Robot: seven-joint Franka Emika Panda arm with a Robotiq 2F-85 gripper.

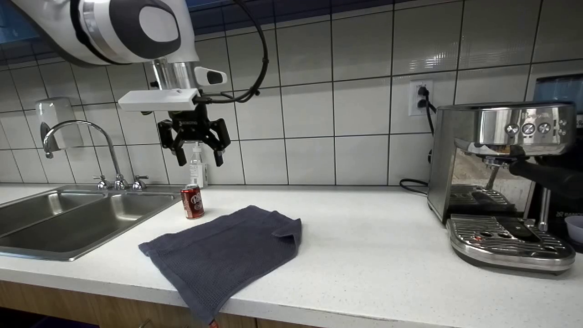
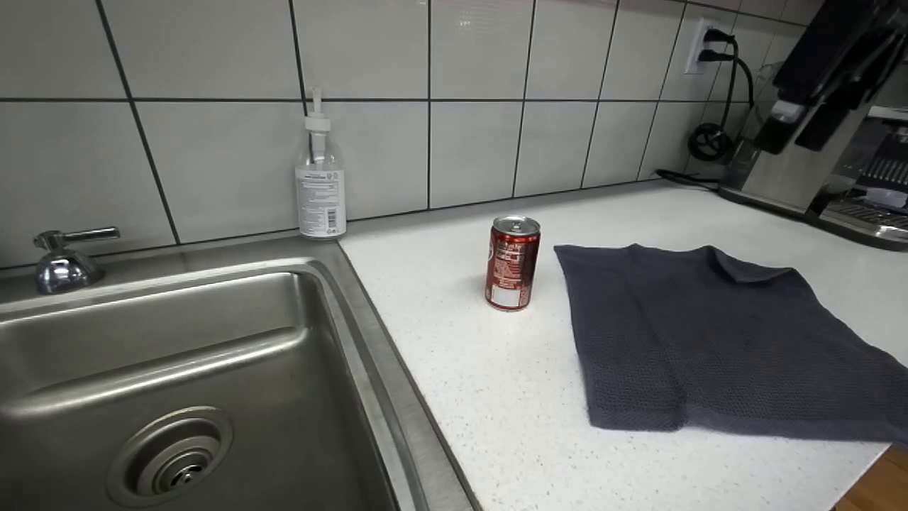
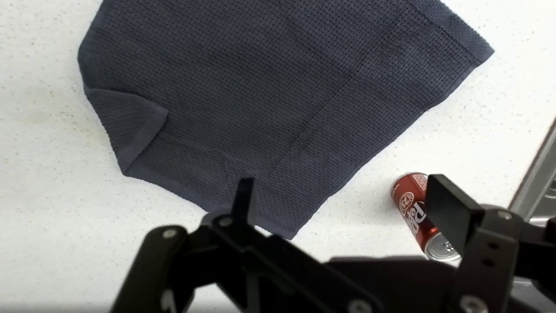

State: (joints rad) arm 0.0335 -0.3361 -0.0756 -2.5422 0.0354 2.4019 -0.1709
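Nearest the camera in the wrist view, one tool (image 3: 341, 187) hangs with its jaws wide apart, holding nothing: seemingly a positioning step before contact, and any grasp would call for lowering it. Left to right in an exterior view: one sink (image 1: 102, 221) at its left, one upright can (image 1: 192, 202) below, one bottle (image 1: 197, 172) behind, one towel (image 1: 227, 255) below and rightward, one coffee machine (image 1: 478, 182) far right.

Towel (image 3: 269, 95) is textured dark blue-grey; can (image 2: 512, 264) lettered white on red; gripper (image 1: 200, 163) finished black; counter (image 1: 364, 237) speckled white.
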